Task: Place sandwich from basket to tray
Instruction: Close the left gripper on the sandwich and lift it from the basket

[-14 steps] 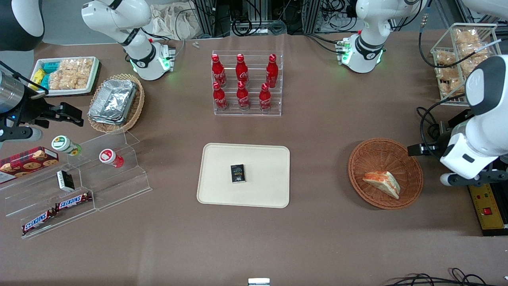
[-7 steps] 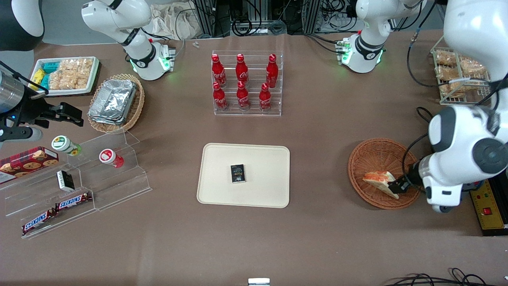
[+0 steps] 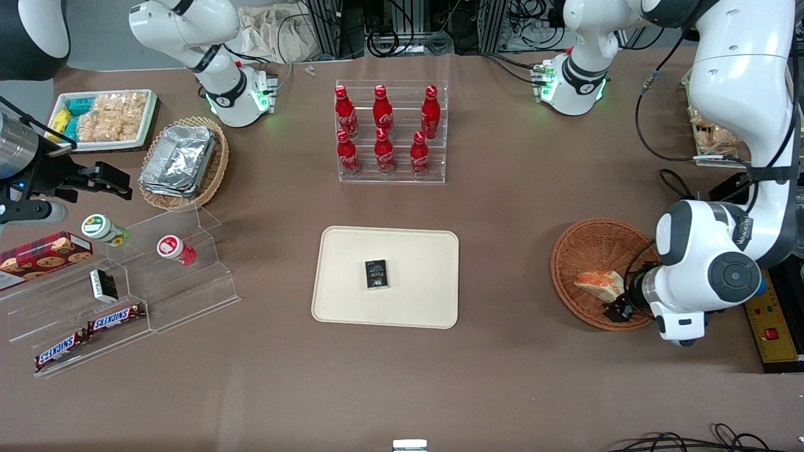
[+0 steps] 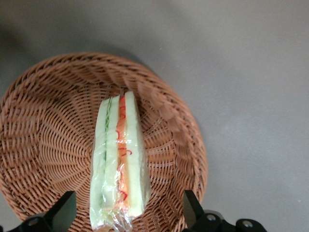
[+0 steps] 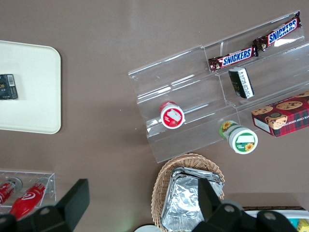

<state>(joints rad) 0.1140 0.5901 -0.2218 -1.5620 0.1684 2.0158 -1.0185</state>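
The sandwich [image 3: 595, 282] lies in the round reddish-brown basket [image 3: 584, 233], toward the working arm's end of the table. In the left wrist view the sandwich [image 4: 118, 159] shows its green and orange-red layers under clear wrap, lying in the basket [image 4: 48, 121]. My left gripper [image 3: 619, 309] is low over the basket, on the side nearer the front camera. It is open [image 4: 128, 212], with its fingers still above the sandwich, by its near end, not touching it. The cream tray [image 3: 414, 251] lies mid-table, also in the right wrist view [image 5: 29, 96].
A small black box [image 3: 376, 274] lies on the tray. A rack of red bottles [image 3: 389, 135] stands farther from the camera than the tray. A yellow control box [image 3: 771, 326] sits beside the basket. Acrylic steps with snacks [image 3: 125, 282] and a foil-tray basket [image 3: 182, 160] lie toward the parked arm's end.
The left arm has swung in over the basket and come down. The gripper has moved from outside the basket rim to above the sandwich's near end. The sandwich has not moved.
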